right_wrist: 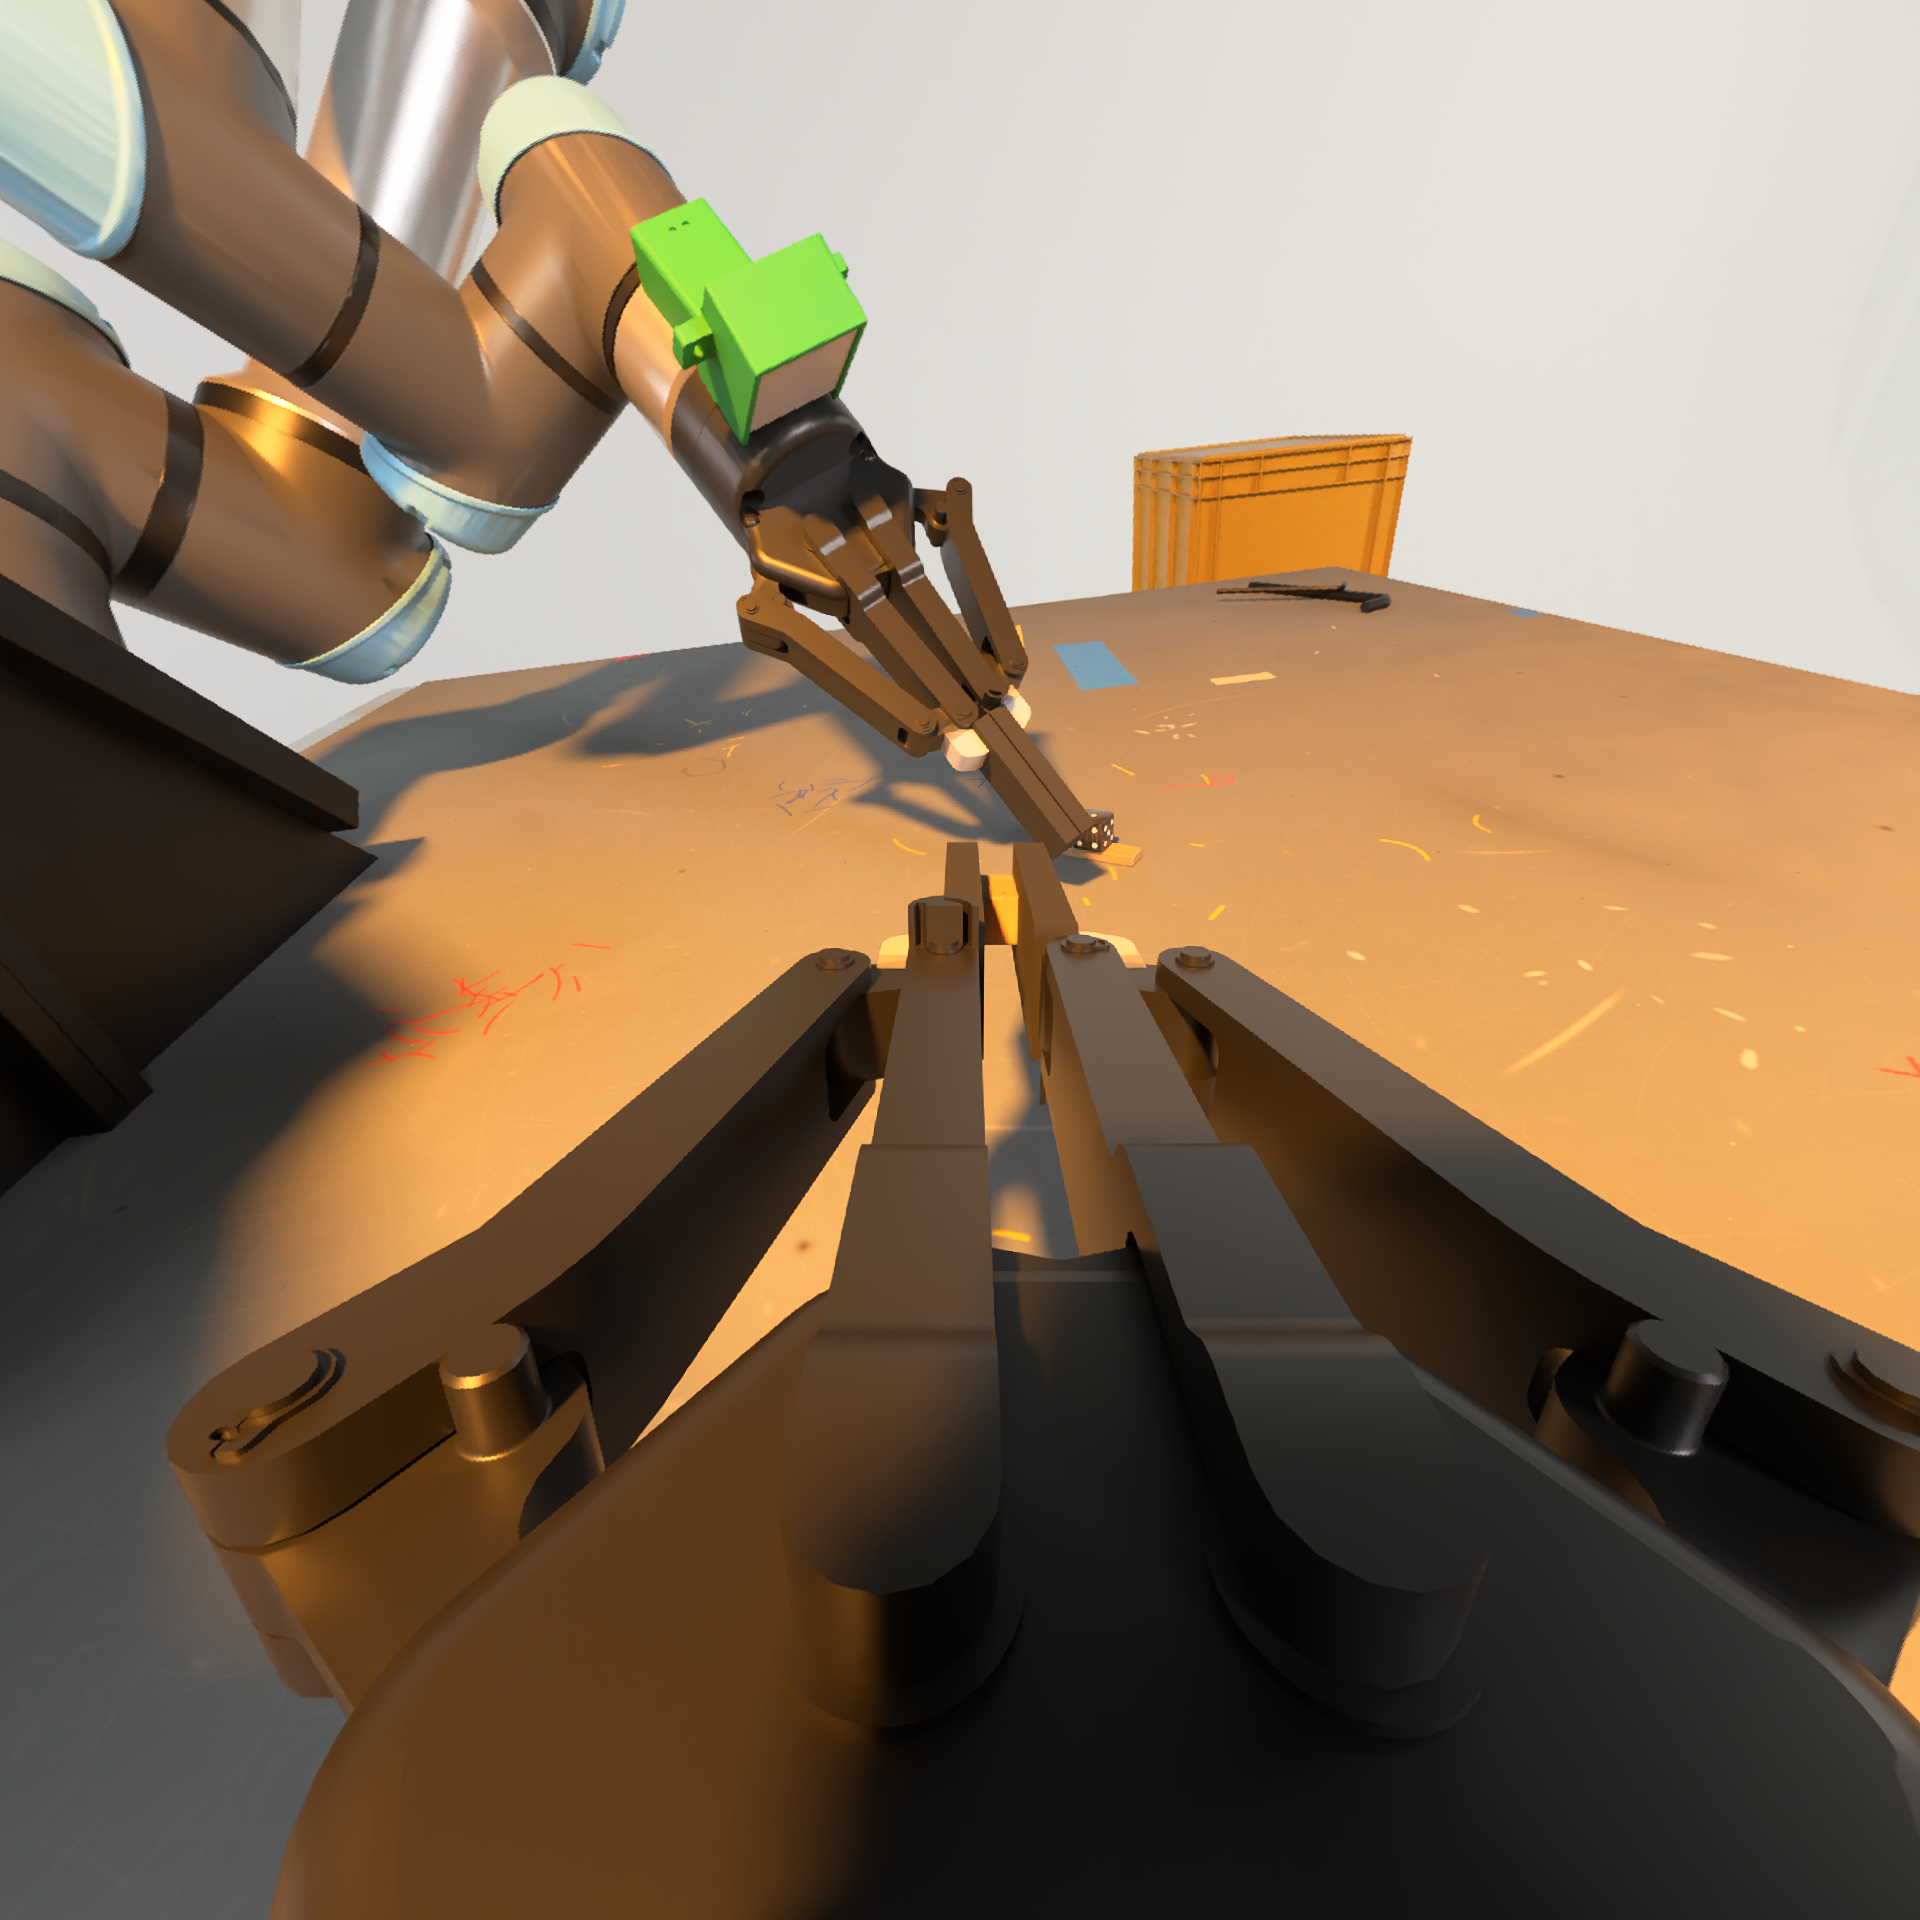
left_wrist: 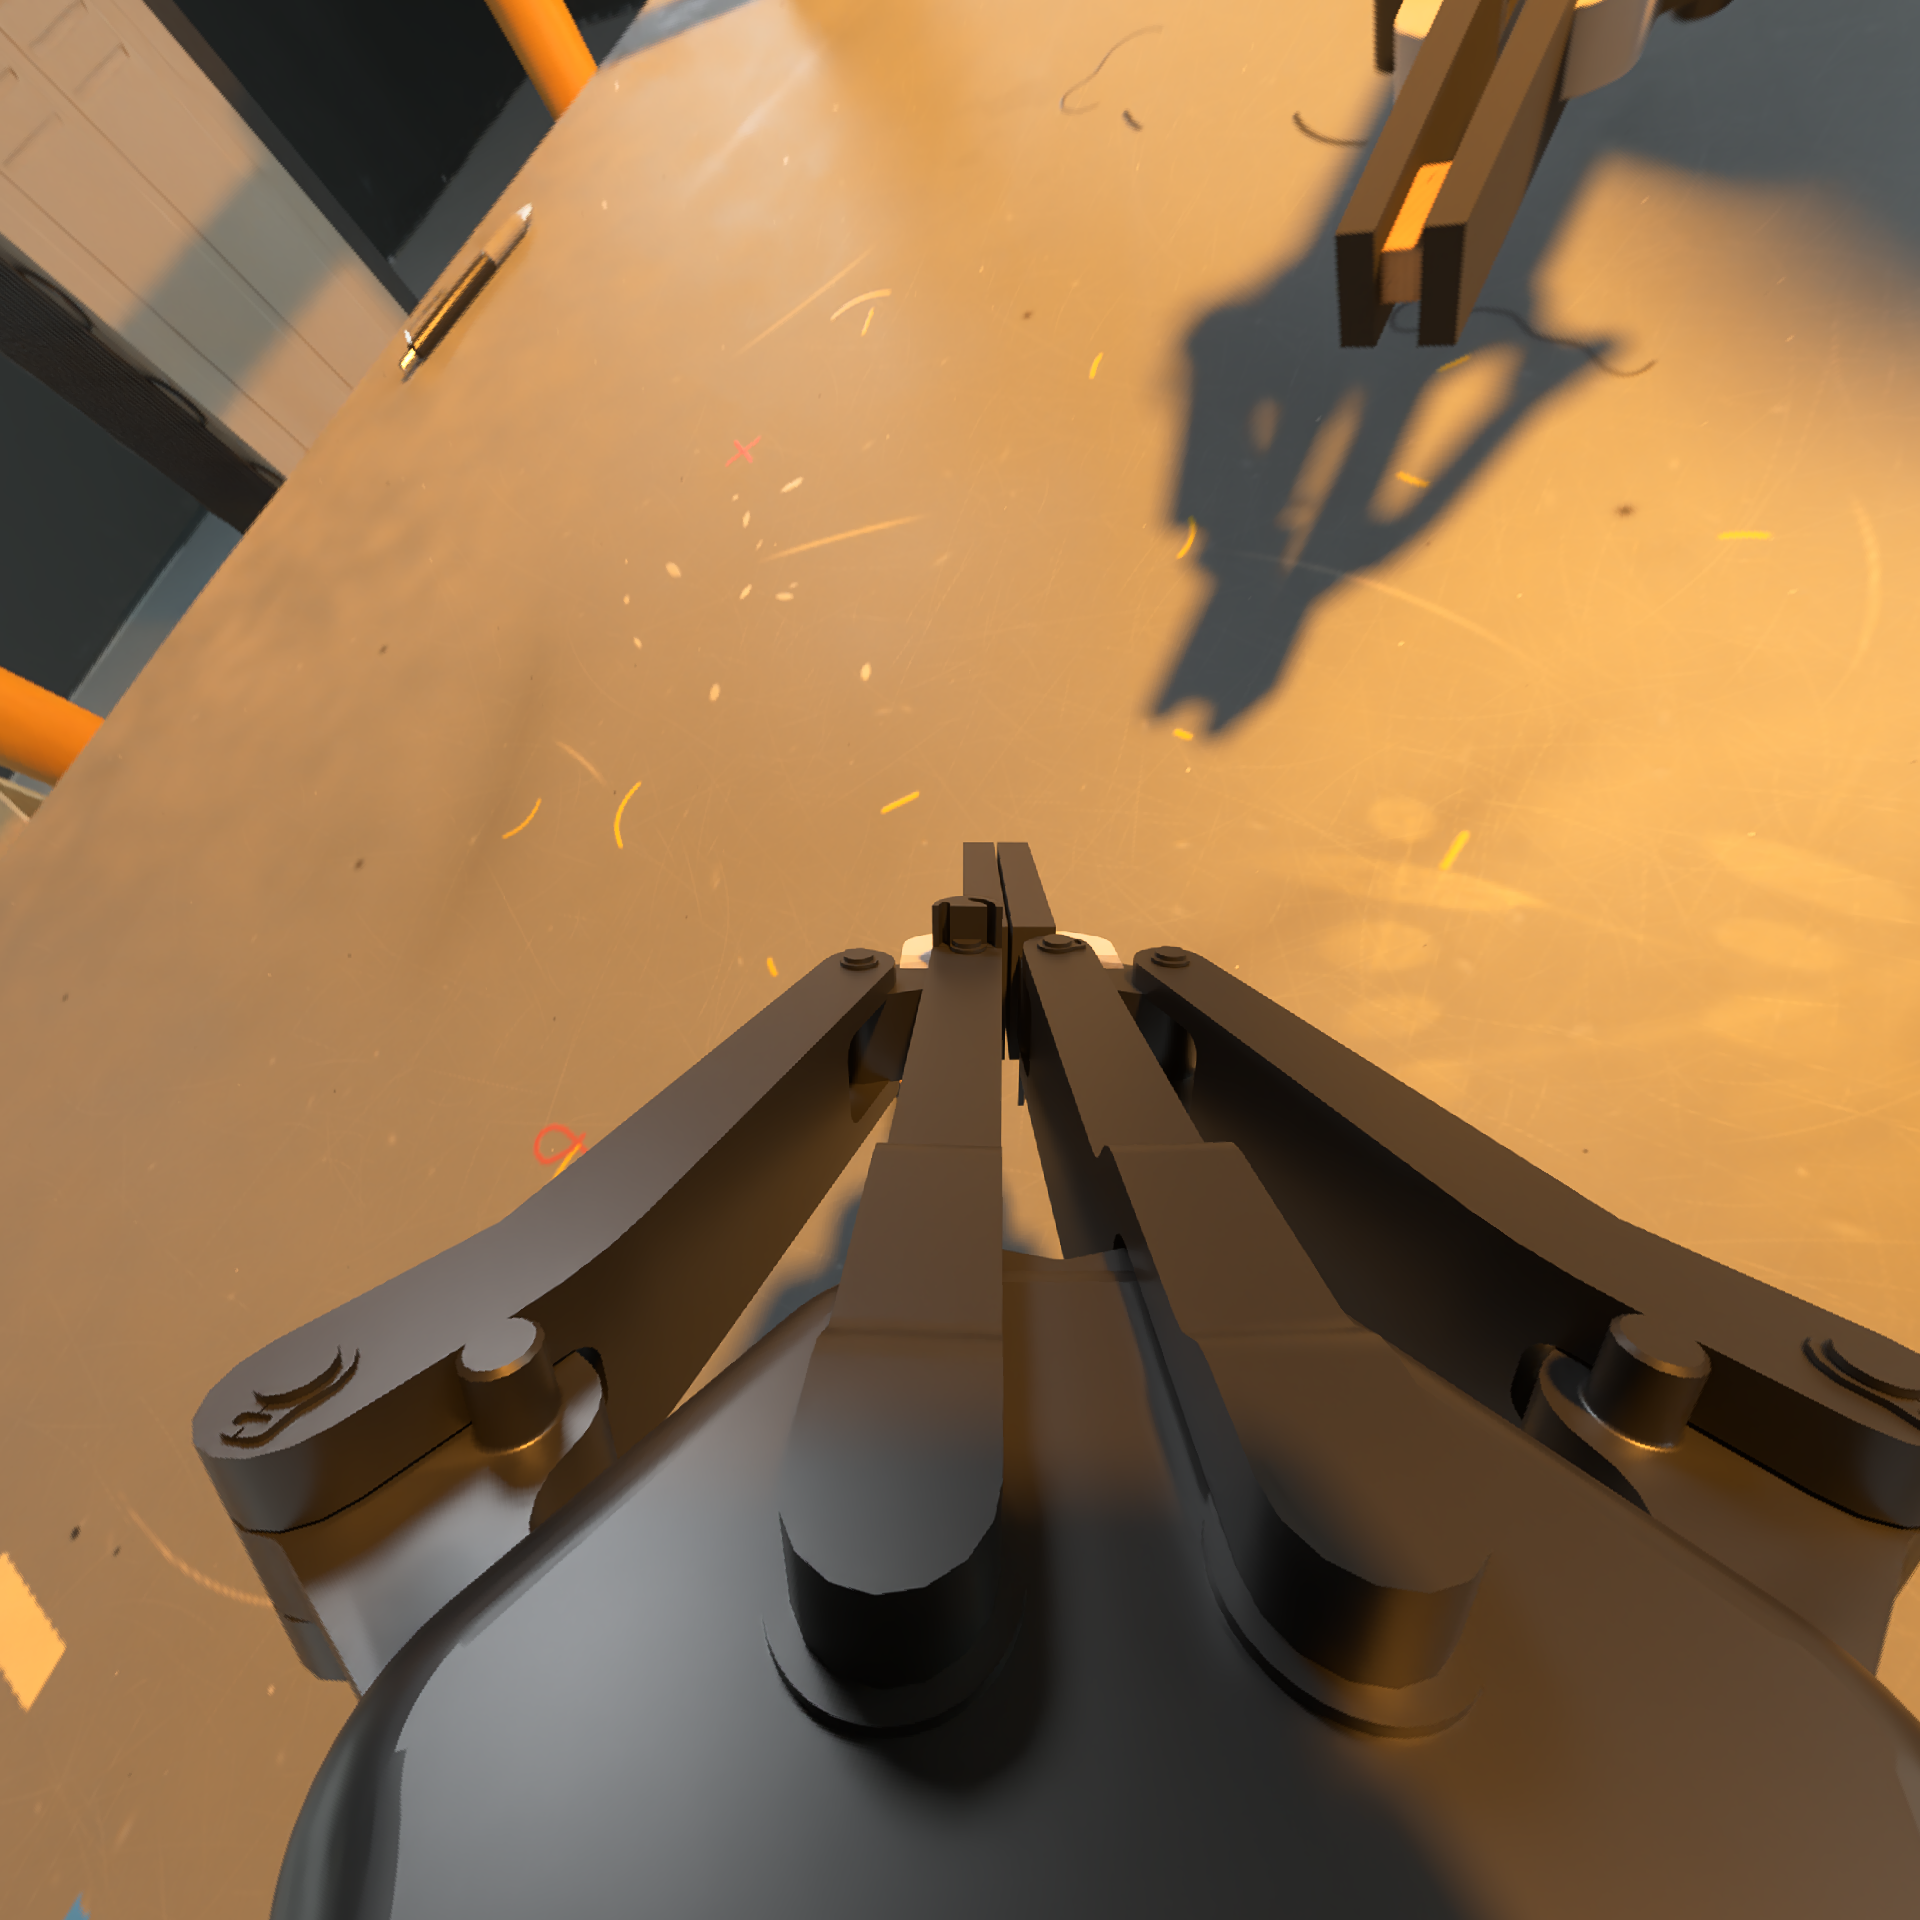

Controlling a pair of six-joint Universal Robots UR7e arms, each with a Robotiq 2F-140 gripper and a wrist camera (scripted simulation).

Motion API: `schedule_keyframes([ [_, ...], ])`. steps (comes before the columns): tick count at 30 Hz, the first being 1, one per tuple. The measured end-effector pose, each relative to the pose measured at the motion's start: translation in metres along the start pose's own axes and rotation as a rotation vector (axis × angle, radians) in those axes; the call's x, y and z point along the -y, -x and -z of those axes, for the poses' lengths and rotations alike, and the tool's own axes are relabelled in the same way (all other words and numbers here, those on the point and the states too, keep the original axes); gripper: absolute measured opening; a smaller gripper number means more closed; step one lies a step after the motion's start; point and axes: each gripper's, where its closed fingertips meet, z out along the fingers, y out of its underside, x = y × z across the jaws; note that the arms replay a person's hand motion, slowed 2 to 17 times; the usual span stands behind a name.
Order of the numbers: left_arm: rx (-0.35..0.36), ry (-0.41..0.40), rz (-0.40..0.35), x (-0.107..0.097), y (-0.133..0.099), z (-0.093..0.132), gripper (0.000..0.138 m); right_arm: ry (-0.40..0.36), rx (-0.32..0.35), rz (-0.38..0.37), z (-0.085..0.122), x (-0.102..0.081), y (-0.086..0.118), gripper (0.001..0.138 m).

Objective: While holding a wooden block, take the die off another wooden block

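My right hand (right_wrist: pixel 995 873) gripped 1 wooden block (right_wrist: pixel 1002 906); my left hand (right_wrist: pixel 1070 836) – fingers pressed together, empty – touched the die (right_wrist: pixel 1099 830) on the other wooden block.

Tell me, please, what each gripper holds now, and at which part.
The right gripper clamps a wooden block by its two side faces. The left gripper is shut, holding nothing, its tips beside the die.

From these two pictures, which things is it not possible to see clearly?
- Left wrist view: die and its block absent; the shut left pincer shows only bare table.
- Right wrist view: die is too small for its pips; whether the left pincer touches it is unclear.
- Held wooden block: mostly hidden by the right pincer's fingers.
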Motion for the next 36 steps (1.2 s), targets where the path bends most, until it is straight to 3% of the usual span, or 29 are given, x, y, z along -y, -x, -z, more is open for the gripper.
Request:
schedule_keyframes([
  [5,0.002,-0.044,-0.011,0.013,-0.004,0.008,0.001,-0.018,-0.005,0.000,0.001,0.002,0.000,0.009],
  [11,0.043,-0.046,0.018,0.013,0.005,0.014,0.001,-0.016,-0.002,-0.005,0.001,0.002,0.000,0.009],
  [14,0.054,-0.059,0.068,0.010,0.011,0.015,0.002,-0.014,0.001,-0.006,0.001,0.002,0.000,0.009],
  [20,0.034,-0.095,0.243,0.003,0.023,0.016,0.019,-0.013,0.005,-0.003,0.000,0.001,0.001,0.009],
  [26,0.013,-0.060,0.415,-0.008,0.031,0.012,0.031,-0.009,0.008,-0.006,0.000,0.001,0.001,0.009],
  [30,0.050,-0.027,0.456,-0.013,0.035,0.008,0.036,-0.007,0.010,-0.008,0.000,0.001,0.001,0.009],
  [36,0.129,-0.020,0.453,-0.010,0.037,0.001,0.038,-0.007,0.010,-0.007,0.000,0.001,0.001,0.009],
])
